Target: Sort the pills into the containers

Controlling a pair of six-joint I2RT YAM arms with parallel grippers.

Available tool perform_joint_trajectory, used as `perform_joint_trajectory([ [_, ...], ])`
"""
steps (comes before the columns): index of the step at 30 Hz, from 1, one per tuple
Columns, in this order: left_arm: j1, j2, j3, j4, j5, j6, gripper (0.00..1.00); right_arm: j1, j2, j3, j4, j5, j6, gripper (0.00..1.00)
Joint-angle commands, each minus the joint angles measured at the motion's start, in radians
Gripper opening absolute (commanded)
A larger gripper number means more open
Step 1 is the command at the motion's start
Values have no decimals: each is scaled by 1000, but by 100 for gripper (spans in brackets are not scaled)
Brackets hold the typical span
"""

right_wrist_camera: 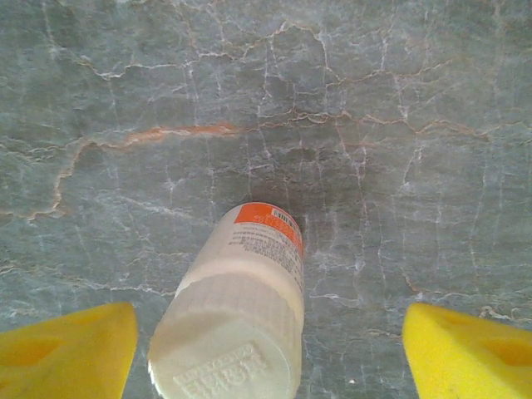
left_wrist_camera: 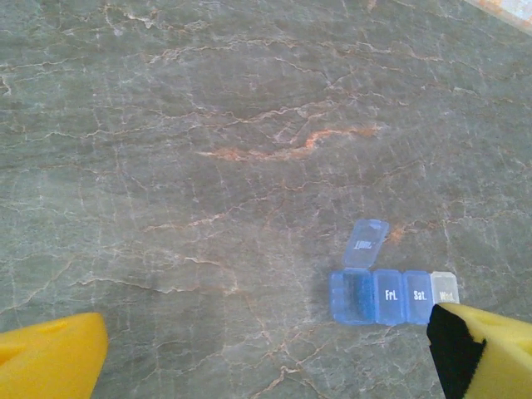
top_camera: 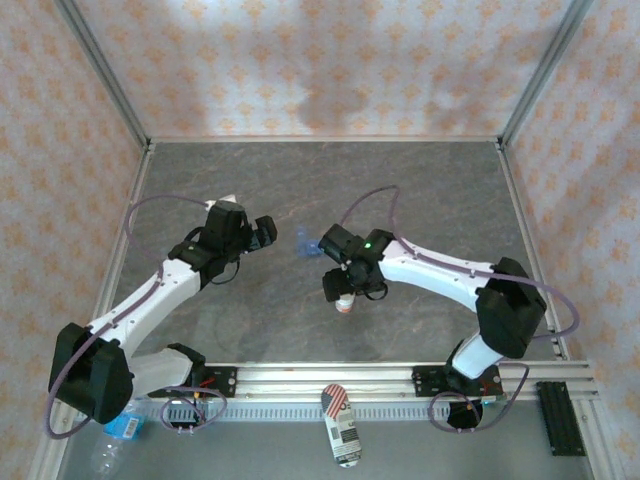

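We judge nothing sorted yet: the translucent blue plastic pill organiser (left_wrist_camera: 391,296) has one lid up, left fingers (left_wrist_camera: 50,353) wide and empty, right fingers (right_wrist_camera: 66,349) open astride the white orange-banded bottle (right_wrist_camera: 241,299).

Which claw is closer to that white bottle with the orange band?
The right gripper: its open fingers straddle the white bottle without touching it. The left gripper hovers farther left, beyond the blue pill organiser.
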Motion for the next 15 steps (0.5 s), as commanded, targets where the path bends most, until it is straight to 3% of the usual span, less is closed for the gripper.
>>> perform_joint_trajectory([
  [1,13,-15,-12,-19,-17,21,100,9,24,9,-32,50,18,81],
  [12,24,-23,-7,-6,8,19,100,11,57,-11,-16,32,20,62],
  [15,26,-34,-6,-4,14,20,100,12,65,-15,-11,22,21,66],
])
